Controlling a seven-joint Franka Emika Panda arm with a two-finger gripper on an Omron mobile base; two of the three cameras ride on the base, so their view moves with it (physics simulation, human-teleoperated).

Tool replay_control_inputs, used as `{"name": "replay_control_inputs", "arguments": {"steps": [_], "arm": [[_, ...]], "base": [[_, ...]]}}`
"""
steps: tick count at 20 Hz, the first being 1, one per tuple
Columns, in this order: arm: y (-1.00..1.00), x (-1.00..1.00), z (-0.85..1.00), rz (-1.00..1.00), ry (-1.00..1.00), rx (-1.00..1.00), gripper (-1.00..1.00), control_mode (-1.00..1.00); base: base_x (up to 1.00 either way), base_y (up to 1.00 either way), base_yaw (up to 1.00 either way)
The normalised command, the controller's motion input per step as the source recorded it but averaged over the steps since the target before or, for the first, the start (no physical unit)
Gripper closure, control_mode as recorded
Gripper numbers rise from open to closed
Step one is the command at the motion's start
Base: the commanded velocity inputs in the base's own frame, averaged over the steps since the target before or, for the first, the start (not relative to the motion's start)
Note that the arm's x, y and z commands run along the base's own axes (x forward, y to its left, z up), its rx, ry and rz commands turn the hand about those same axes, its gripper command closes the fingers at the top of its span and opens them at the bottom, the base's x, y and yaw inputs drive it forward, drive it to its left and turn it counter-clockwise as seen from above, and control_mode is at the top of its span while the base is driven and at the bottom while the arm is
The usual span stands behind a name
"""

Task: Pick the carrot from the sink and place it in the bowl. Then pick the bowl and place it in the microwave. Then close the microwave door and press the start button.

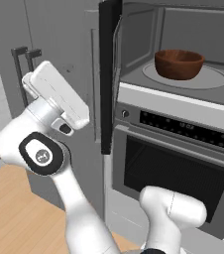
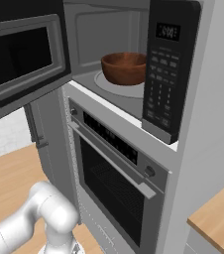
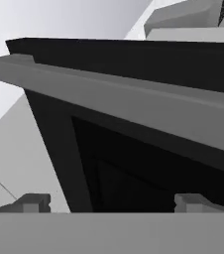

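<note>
Bowl [image 1: 179, 63], wide, round, thick-walled, dark reddish-brown wood, sits upright on the glass turntable [image 1: 210, 79] at the middle of the microwave [image 2: 109, 30] floor. Its inside can be partly seen from here. Beside it the microwave door [image 1: 109, 74] stands swung open on the left hinge. Below is the oven [image 2: 114, 183]. End effector [image 3: 112, 204] fingertips are spread apart, empty, close to the door's dark window

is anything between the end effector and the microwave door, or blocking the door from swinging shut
Nothing visible does. The end effector faces the open microwave door directly, and the bowl sits fully inside the microwave, clear of the door's swing.
</note>
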Motion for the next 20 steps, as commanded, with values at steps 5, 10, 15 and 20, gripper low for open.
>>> {"name": "replay_control_inputs", "arguments": {"steps": [5,10,15,20], "arm": [[-0.91,-0.12,0.42,0.00,-0.03,0.20,-1.00,-1.00],[-0.83,0.39,0.00,0.06,0.07,0.12,-1.00,-1.00],[-0.94,0.36,0.00,0.07,0.03,0.15,-1.00,-1.00],[-0.99,0.27,0.03,0.04,-0.02,0.19,-1.00,-1.00]], "base": [[0.00,0.00,0.00],[0.00,0.00,0.00],[0.00,0.00,0.00],[0.00,0.00,0.00]]}}
